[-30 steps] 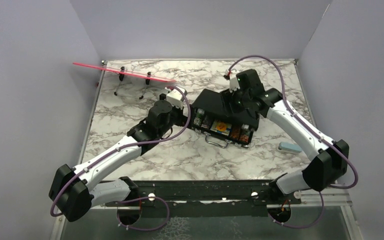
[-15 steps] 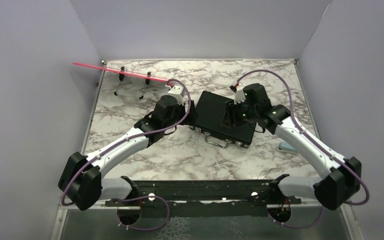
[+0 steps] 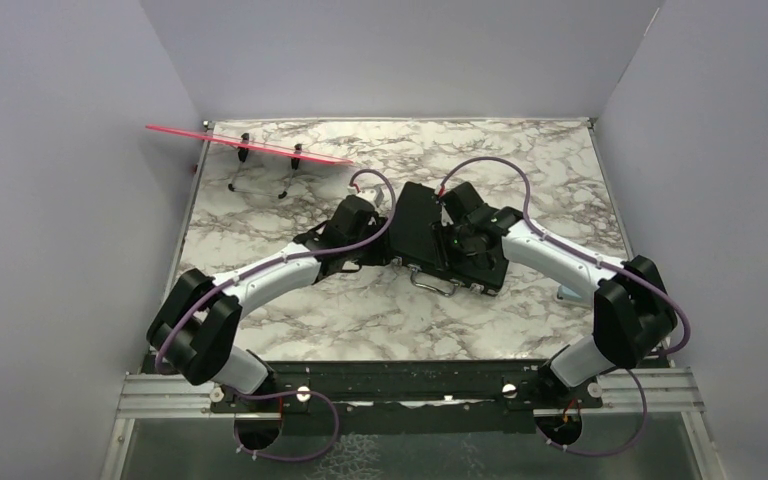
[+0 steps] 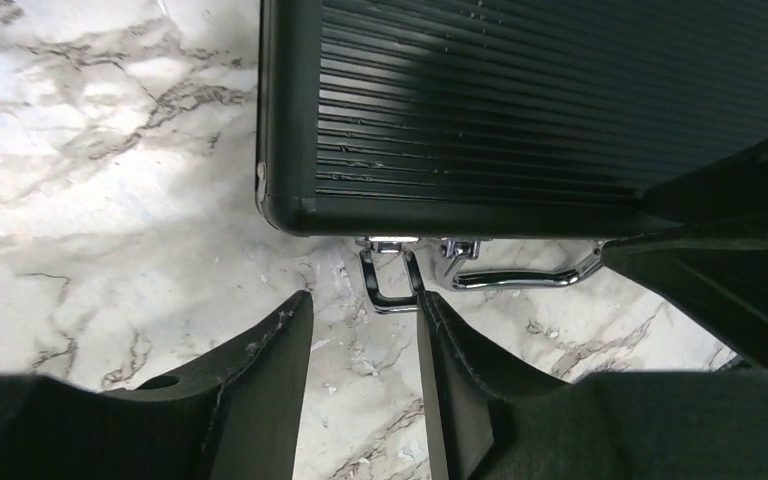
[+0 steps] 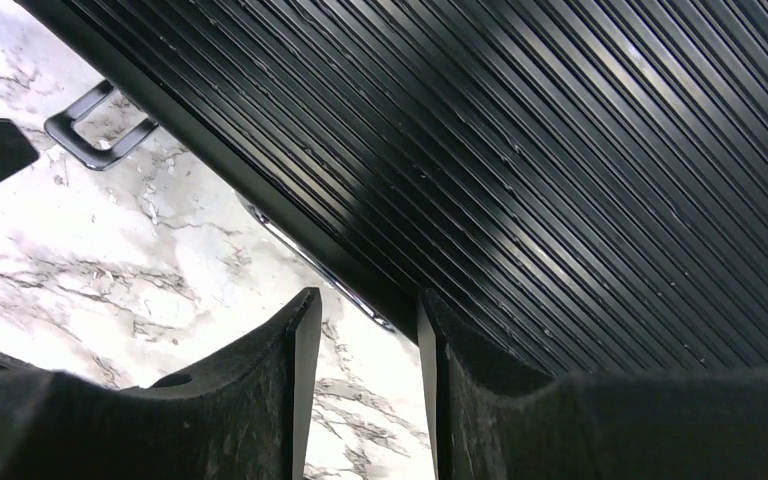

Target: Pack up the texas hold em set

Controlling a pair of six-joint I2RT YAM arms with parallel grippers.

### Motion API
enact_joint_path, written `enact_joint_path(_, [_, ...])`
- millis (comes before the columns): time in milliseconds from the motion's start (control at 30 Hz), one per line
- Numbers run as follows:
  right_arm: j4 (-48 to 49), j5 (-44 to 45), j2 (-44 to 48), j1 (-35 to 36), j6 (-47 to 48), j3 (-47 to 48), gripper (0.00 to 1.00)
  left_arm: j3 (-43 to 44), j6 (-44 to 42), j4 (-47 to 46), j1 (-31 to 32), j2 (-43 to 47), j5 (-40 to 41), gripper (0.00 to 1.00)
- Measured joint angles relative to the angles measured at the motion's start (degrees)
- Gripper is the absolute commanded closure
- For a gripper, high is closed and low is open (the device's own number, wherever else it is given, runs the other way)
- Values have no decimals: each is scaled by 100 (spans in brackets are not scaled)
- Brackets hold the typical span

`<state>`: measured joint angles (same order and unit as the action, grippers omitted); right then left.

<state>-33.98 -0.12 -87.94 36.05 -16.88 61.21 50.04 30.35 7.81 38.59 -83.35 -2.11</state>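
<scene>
The texas hold em set is a black ribbed briefcase lying shut mid-table, so its chips and cards are hidden. In the left wrist view its lid fills the top, with a chrome latch hanging loose and the handle along the front edge. My left gripper sits low at the case's front-left corner; the left gripper is open just short of the latch, holding nothing. My right gripper hovers over the lid near its front edge; the right gripper is open and empty.
A pink strip on wire legs stands at the back left. A small light-blue block lies right of the case, partly behind my right arm. Grey walls close in the table on three sides.
The case lid has come down from open to shut. Both arms have dropped low against the case, and both grippers' jaws have narrowed.
</scene>
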Motion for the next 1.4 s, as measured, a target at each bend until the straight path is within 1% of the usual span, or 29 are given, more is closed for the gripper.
enact_joint_path(133, [87, 7, -31, 46, -35, -4, 59, 11, 42, 4, 0, -249, -197, 66])
enact_joint_path(233, [177, 11, -68, 76, -72, -4, 59, 28, 57, 26, 0, -459, -313, 75])
enact_joint_path(367, [291, 11, -101, 79, -109, -4, 59, 142, 57, 57, 0, -584, -404, 81])
enact_joint_path(467, [332, 11, -105, 87, -114, -9, 60, 168, 61, 63, 0, -610, -448, 90])
enact_joint_path(533, [372, 9, -116, 98, -116, -11, 60, 168, 66, 63, -13, -660, -455, 99])
enact_joint_path(567, [396, 9, -120, 103, -116, -11, 60, 168, 66, 66, -22, -693, -463, 100])
enact_joint_path(967, [529, 11, -120, 103, -138, -48, 60, 162, 63, -26, 15, -1292, -518, 100])
enact_joint_path(1133, [616, 94, -7, 105, -304, -155, 60, 15, 66, -341, 37, -1296, -400, 100])
enact_joint_path(1267, [573, 267, 321, 107, -426, -413, 60, -210, 57, -549, 50, -1108, -208, 100])
enact_joint_path(1400, [382, 577, 828, 107, -680, -640, 60, -389, -68, -573, 50, -608, -127, 90])
